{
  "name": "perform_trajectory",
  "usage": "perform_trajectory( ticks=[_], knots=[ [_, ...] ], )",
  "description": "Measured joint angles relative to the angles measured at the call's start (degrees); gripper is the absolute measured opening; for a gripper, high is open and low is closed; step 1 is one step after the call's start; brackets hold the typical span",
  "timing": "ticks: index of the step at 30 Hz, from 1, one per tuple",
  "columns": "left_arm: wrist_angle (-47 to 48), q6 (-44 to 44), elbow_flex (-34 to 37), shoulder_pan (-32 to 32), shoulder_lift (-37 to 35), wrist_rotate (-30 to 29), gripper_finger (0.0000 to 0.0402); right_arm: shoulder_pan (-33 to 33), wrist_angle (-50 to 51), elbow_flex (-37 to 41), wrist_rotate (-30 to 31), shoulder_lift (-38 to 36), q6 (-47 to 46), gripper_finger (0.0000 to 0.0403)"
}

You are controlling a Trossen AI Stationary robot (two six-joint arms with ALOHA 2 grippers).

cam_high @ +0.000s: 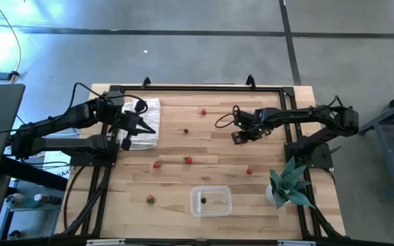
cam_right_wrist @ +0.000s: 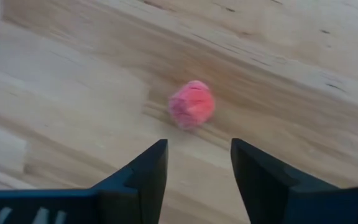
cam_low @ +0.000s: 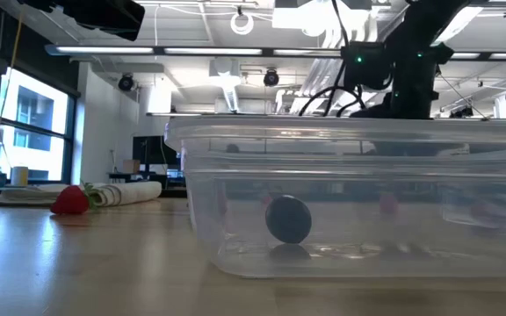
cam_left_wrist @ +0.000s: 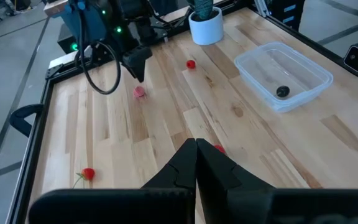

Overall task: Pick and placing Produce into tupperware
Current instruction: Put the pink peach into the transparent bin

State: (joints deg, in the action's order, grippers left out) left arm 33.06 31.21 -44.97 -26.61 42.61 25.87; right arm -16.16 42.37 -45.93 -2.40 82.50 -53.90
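High view gives you a pale wooden plank table (cam_high: 183,184) on grey concrete; clear shallow plastic tupperware (cam_high: 211,201) near its front edge holds one dark berry (cam_high: 202,201), red berries scattered around. Right gripper (cam_right_wrist: 197,163) hangs parted by a blurred pink-red berry (cam_right_wrist: 192,104); left gripper (cam_left_wrist: 196,163) pinched together

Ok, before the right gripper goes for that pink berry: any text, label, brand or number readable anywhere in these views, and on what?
None can be read in any view.
Clear tupperware: no label or marking shows.
White plant pot: plain, no print.
Right gripper, open by the pink berry: pale marks near the picture's lower left corner, too cut off to read.
Left gripper: shut, no marking.
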Motion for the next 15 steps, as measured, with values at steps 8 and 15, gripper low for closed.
perform_trajectory(
  ticks=[8,15],
  knots=[
    [0.0,0.0,0.0,0.0,0.0,0.0,0.0001,0.0,-2.9,0.0,1.0,0.0,0.2,0.0205],
    [0.0,0.0,0.0,0.0,0.0,0.0,0.0001,-1.2,-4.0,0.0,0.2,4.2,0.4,0.0206]
  ],
)
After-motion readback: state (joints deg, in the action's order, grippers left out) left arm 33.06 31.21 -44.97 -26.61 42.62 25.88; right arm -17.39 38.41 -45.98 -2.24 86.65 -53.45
